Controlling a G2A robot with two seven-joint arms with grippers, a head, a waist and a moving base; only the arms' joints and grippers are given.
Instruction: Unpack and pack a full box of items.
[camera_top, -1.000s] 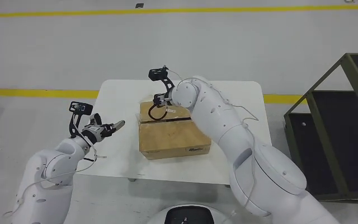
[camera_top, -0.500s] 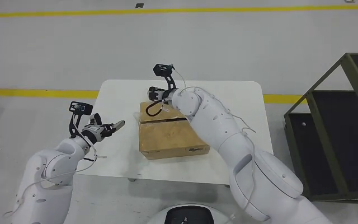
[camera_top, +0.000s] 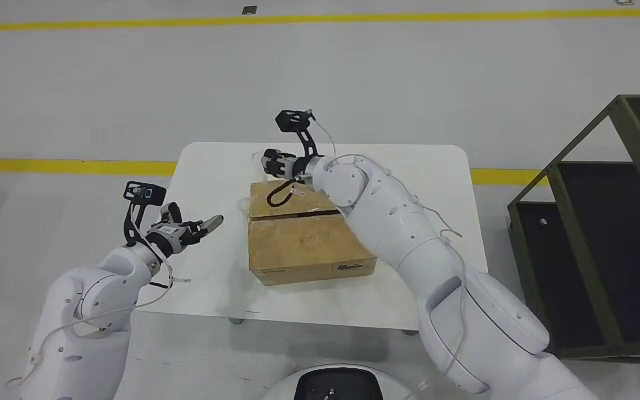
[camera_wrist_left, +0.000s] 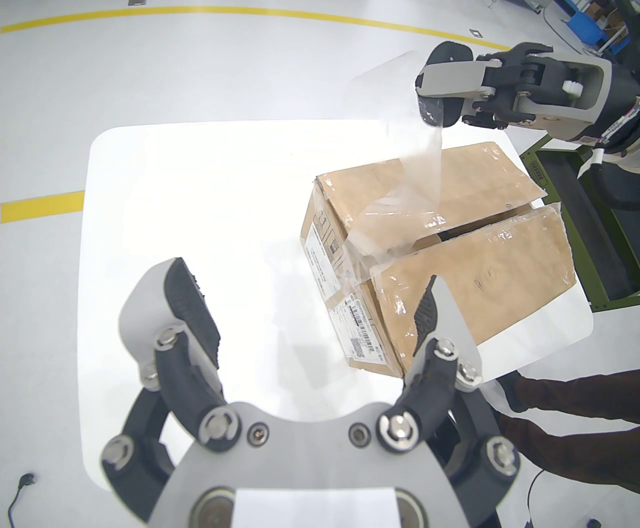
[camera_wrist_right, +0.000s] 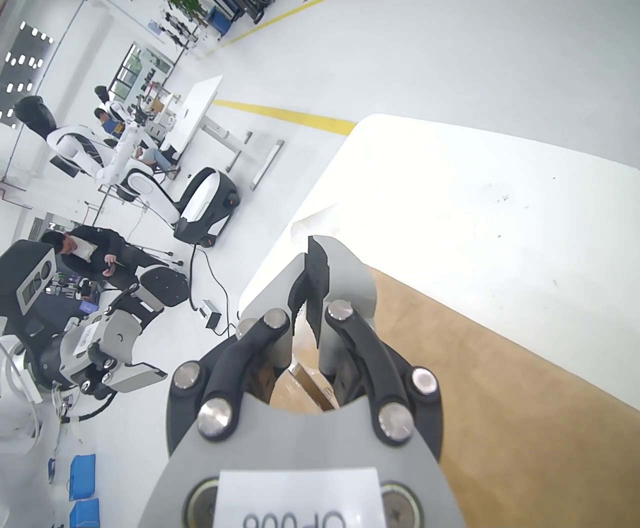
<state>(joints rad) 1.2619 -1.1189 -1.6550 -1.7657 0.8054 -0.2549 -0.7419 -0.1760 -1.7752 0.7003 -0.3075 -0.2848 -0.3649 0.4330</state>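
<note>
The box (camera_top: 310, 240) sits in the middle of the frame in the top view, on the white worktop (camera_top: 215, 180), roughly square to the frame. It is plain brown cardboard, stiff in the walls. If it is as full as the task says, it is probably heavy enough to stay put under a gentle pull. The centre seam is gaping a little where the clear tape (camera_wrist_left: 425, 170) has come away.

The tape is the delicate part. It is thin, glossy and sticky, and likely to stretch, tear or fold onto itself. It runs up as a loose strip from the left end of the seam. The best hold looks to be close to its free end, pulling low along the seam rather than straight up.

The right gripper (camera_top: 270, 160) hangs above the box's far left corner, in the upper middle of the top view. Its fingers (camera_wrist_right: 317, 280) are pressed together, and the left wrist view shows this gripper (camera_wrist_left: 432, 97) pinching the tape's upper end with no gap between the pads.

The left gripper (camera_top: 210, 222) hovers over the worktop's left edge, well apart from the box. Its fingers (camera_wrist_left: 195, 310) are spread wide with nothing between them and touching nothing. Once the tape is off, the flaps should lift easily by their free edges.
</note>
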